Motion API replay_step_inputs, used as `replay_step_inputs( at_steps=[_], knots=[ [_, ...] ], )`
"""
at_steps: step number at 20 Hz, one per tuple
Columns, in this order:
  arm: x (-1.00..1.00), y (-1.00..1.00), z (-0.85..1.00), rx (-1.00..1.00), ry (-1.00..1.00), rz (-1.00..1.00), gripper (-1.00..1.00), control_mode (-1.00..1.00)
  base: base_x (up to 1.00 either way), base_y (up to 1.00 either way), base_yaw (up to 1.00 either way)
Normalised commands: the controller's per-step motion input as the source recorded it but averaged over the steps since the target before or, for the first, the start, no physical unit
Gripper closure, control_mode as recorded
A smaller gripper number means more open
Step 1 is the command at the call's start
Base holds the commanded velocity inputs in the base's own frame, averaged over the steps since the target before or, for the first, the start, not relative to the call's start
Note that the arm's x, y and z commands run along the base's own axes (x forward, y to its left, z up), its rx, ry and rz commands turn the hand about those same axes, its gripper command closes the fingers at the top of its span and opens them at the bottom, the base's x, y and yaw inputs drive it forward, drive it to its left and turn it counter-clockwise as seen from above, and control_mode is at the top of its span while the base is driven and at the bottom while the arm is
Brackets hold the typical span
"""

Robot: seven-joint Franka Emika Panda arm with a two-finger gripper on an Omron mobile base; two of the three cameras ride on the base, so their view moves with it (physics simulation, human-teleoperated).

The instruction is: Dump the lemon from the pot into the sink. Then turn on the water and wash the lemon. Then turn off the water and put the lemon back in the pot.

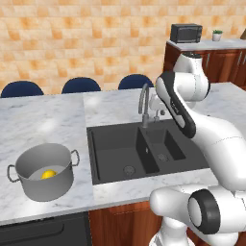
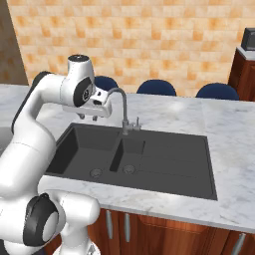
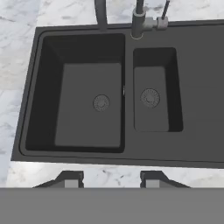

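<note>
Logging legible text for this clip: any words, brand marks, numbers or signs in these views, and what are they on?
None can be read.
The pot, the sink, the faucet and the robot arm carry no markings.
The microwave on the far counter shows no legible label; its front is too small to tell.

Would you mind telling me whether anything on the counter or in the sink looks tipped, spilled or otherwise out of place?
Nothing stands out. The pot stands upright on the counter left of the sink with the lemon inside. Both basins are bare and dry, the faucet shows no water, and the gripper hangs open above the sink.
</note>
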Motion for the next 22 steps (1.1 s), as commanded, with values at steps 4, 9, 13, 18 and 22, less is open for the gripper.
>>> replay_step_inputs(
  at_steps=[4,9,13,18,22],
  knots=[
    [-0.01,0.20,0.00,-0.01,0.00,0.00,-1.00,-1.00,0.00,0.00,0.00],
    [-0.05,0.59,0.06,-0.08,0.00,0.00,-1.00,-1.00,0.00,0.00,0.00],
    [-0.03,0.71,0.19,-0.07,0.00,0.00,-1.00,-1.00,0.00,0.00,0.00],
    [-0.13,0.61,0.13,0.00,0.00,0.02,-1.00,-1.00,0.00,0.00,0.00],
    [-0.12,0.98,0.11,-0.05,0.00,0.11,-1.00,-1.00,0.00,0.00,0.00]
  ],
)
